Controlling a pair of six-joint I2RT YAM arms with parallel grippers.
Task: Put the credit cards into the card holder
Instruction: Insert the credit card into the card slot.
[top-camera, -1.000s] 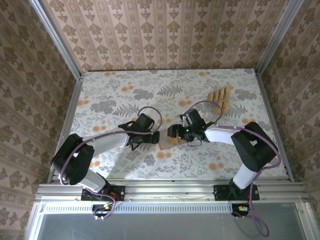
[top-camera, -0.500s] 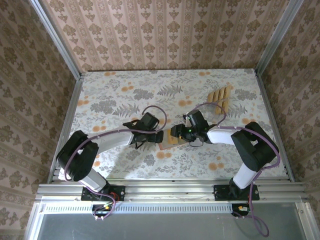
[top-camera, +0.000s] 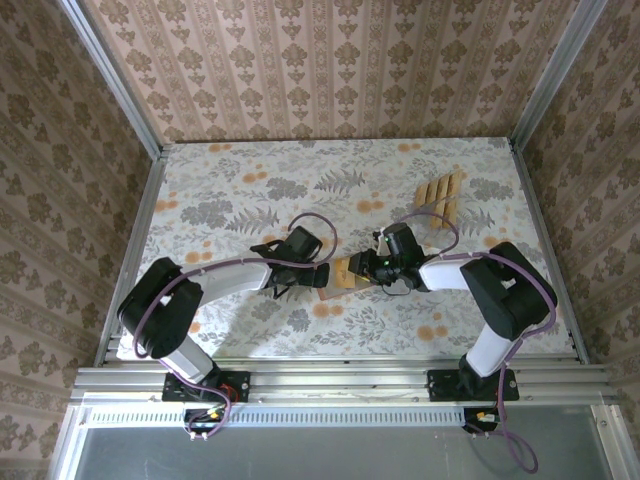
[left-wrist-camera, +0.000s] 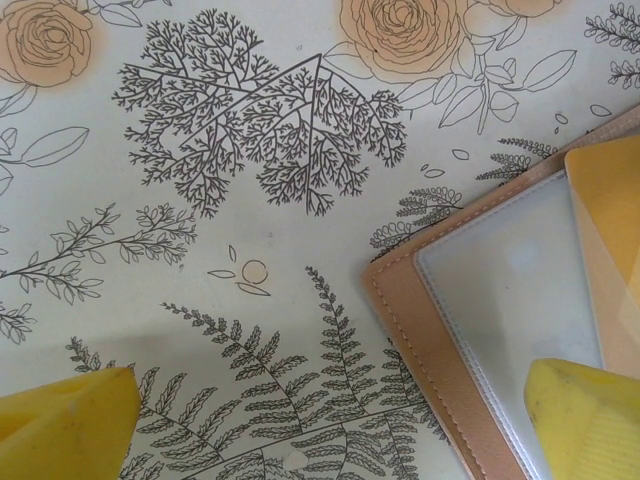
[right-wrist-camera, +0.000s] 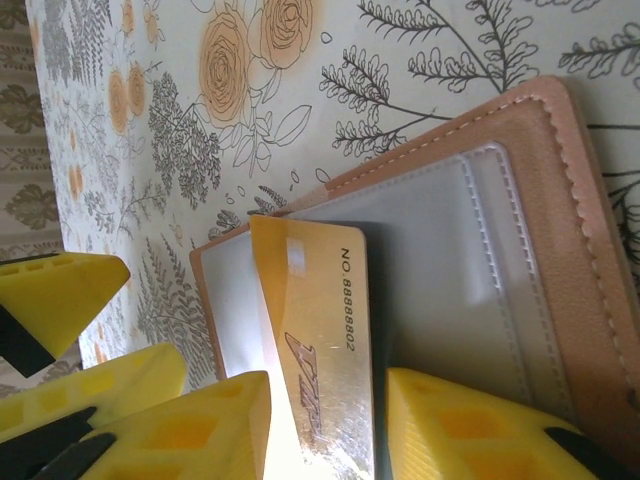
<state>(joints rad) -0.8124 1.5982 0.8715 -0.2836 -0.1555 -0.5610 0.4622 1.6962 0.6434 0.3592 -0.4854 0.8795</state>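
Top view, left of centre: left gripper (top-camera: 318, 272) is low over the floral tabletop (top-camera: 220, 190), reaching toward the middle. On its wrist camera the left gripper (left-wrist-camera: 320, 430) has its jaws wide apart and holds nothing; one yellow finger (left-wrist-camera: 60, 425) is in the lower left corner over bare tabletop, and the other finger (left-wrist-camera: 585, 420) is in the lower right over the holder's clear pocket panel. I can't tell whether it presses down. The card holder (top-camera: 340, 278) lies open and flat at the centre of the tabletop between the two grippers, salmon-brown rim with pale inner panels (left-wrist-camera: 440, 330) (right-wrist-camera: 560, 250). A gold credit card (right-wrist-camera: 315, 320), printed number showing, sits over the holder's inner panel, also seen at the right edge of the left wrist view (left-wrist-camera: 610, 230). The right gripper (top-camera: 362, 268) is just right of the holder. On its own camera the right gripper (right-wrist-camera: 325, 440) has a yellow finger either side of the card's long edges, close in, with a dark gap on the right side, so I can't tell if it's clamped. Upper right of the tabletop: a fanned row of spare cards (top-camera: 440, 195), well apart from the holder.
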